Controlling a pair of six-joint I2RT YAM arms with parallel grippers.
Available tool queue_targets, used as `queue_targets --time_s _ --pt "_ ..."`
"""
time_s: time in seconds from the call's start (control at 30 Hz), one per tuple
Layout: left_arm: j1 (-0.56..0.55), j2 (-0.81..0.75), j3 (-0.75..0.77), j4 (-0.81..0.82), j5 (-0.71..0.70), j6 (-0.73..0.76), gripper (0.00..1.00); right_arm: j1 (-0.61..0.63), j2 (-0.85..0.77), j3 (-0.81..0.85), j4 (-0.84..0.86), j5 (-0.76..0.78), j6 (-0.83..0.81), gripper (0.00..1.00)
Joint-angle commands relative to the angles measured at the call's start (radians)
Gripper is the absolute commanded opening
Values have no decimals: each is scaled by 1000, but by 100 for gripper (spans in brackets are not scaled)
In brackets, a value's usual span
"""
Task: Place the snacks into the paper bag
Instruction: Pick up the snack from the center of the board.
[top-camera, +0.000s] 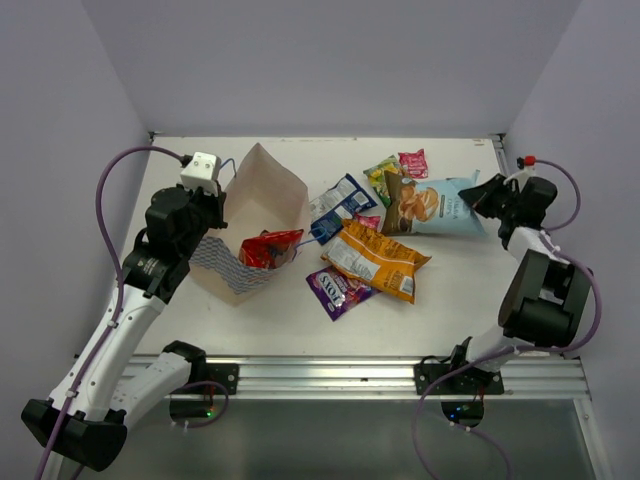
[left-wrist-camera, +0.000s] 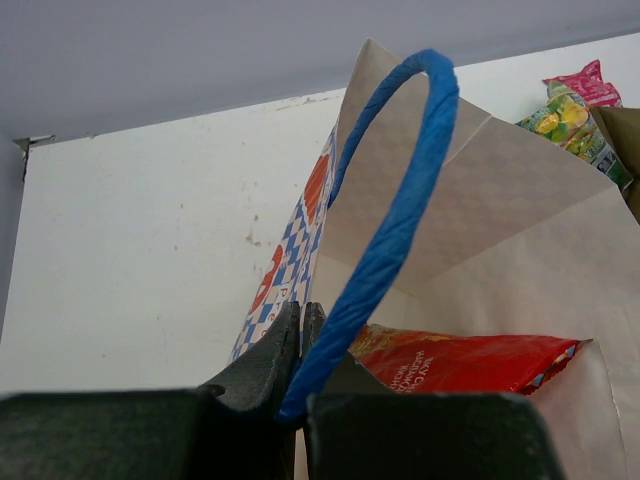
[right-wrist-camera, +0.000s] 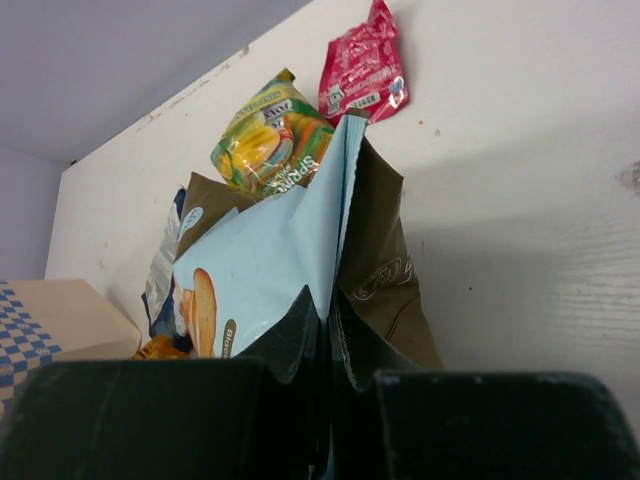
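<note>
Left fingers (left-wrist-camera: 300, 330) pinch the paper bag's blue handle (left-wrist-camera: 395, 220) (right fingers (right-wrist-camera: 328, 320) clamp the light-blue bag (right-wrist-camera: 265, 265)).

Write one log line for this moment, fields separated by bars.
left end effector: shut on bag handle | right end effector: shut on light-blue bag | red packet: inside paper bag

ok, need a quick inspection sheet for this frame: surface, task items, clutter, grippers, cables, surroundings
Surface: white table, faint specks, metal rail along the near edge.
Task items: paper bag upright, mouth open upward, red packet inside. Outside: light-blue bag, orange bag, purple pack, pink pack, yellow-green pack, blue-white packet.
Clutter: nothing seen.
Grippers: left gripper shut at the bag's rim by the blue handle; right gripper shut on the light-blue bag's edge.
Cables: purple cables loop off both arms, off the table.
Surroundings: plain grey walls.
</note>
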Motion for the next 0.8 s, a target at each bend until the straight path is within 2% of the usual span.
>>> queue_targets --time_s 0.0,0.3,0.4,0.57,0.77 --pt "-2 -5 -8 39 14 11 0 0 -156 26 -22 46 -26 0" --pt "-2 -4 15 28 26 11 0 16 -344 117 -123 61 -40 0" --pt "-2 -2 23 22 31 11 0 60 -402 160 -144 70 -37 0" --pt "-2 3 34 10 48 10 0 215 -468 270 -256 165 -146 0" --pt "-2 7 52 -4 49 8 0 319 -511 355 -235 166 -137 0"
